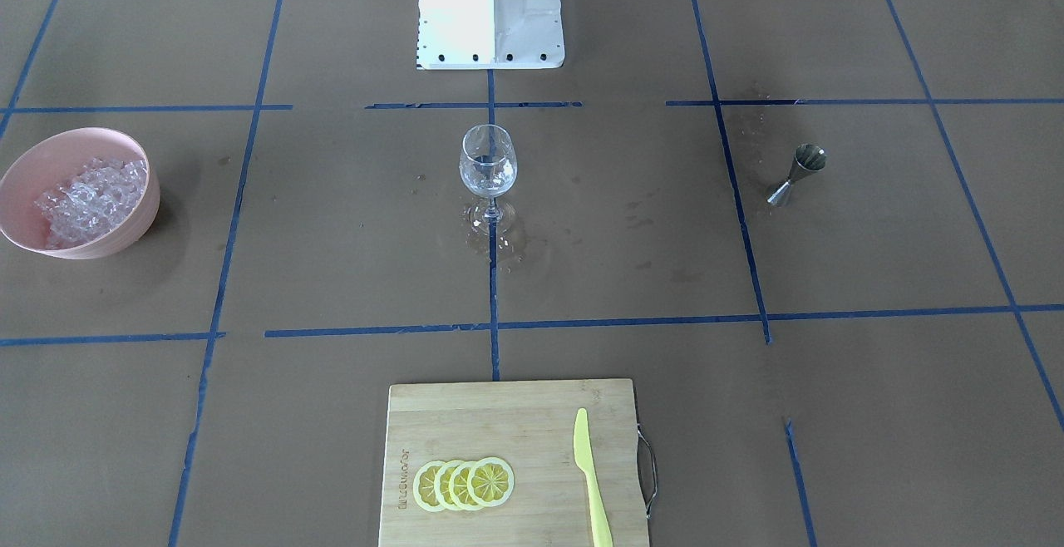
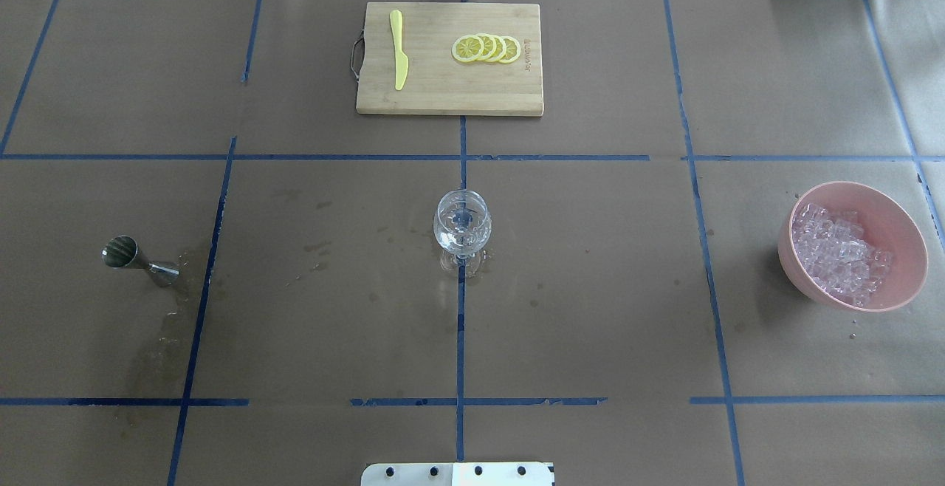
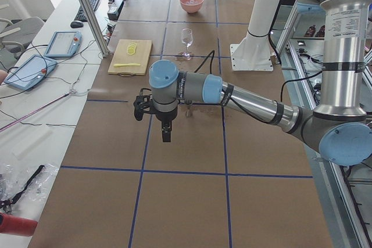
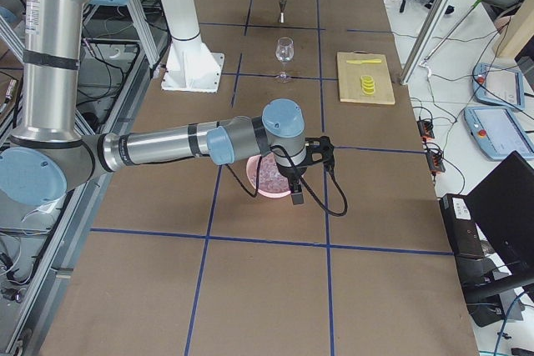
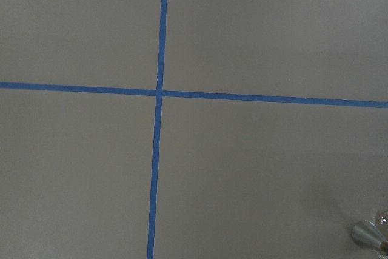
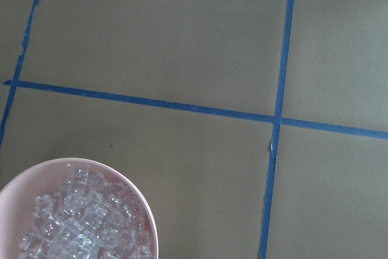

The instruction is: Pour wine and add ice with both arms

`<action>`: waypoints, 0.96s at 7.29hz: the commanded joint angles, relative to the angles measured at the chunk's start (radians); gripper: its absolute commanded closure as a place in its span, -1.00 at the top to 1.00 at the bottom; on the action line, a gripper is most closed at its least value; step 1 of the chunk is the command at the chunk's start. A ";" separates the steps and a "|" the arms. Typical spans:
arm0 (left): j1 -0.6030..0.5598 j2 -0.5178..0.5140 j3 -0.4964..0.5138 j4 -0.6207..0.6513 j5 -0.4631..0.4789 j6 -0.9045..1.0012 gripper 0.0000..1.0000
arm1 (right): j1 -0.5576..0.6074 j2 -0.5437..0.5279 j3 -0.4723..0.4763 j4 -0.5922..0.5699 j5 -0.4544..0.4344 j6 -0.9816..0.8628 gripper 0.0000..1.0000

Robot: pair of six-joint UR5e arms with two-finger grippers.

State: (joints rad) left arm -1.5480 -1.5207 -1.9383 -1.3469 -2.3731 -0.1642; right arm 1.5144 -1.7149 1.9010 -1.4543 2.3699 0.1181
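Note:
A clear wine glass (image 1: 488, 166) stands upright at the table's middle, also in the overhead view (image 2: 462, 221). Clear ice cubes (image 1: 91, 200) fill a pink bowl (image 2: 904, 279) on my right side; the right wrist view shows them (image 6: 85, 225) at its lower left. A steel jigger (image 2: 139, 258) stands on my left side. My left gripper (image 3: 167, 135) hangs above the table just short of the jigger. My right gripper (image 4: 297, 193) hangs over the bowl's near rim (image 4: 253, 187). I cannot tell whether either gripper is open or shut.
A wooden cutting board (image 2: 443, 94) at the far edge holds lemon slices (image 2: 487, 48) and a yellow knife (image 2: 399, 57). Wet stains mark the paper around the glass and the jigger. The white base block (image 1: 490, 11) stands on the robot's side.

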 commanded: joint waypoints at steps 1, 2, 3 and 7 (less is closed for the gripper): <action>0.005 -0.015 0.015 -0.001 -0.015 0.003 1.00 | -0.013 0.001 -0.016 -0.001 0.000 0.000 1.00; 0.005 -0.028 0.106 -0.011 -0.024 0.014 1.00 | -0.013 0.014 -0.035 -0.001 0.000 0.000 1.00; 0.002 -0.019 0.136 -0.049 -0.022 0.107 1.00 | -0.014 0.018 -0.062 0.000 0.000 0.000 1.00; 0.000 -0.018 0.125 -0.044 -0.014 0.204 1.00 | -0.174 0.020 -0.028 0.015 0.031 0.276 1.00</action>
State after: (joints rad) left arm -1.5476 -1.5386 -1.8099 -1.3910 -2.3874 0.0340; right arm 1.4276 -1.6946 1.8456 -1.4462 2.3904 0.2537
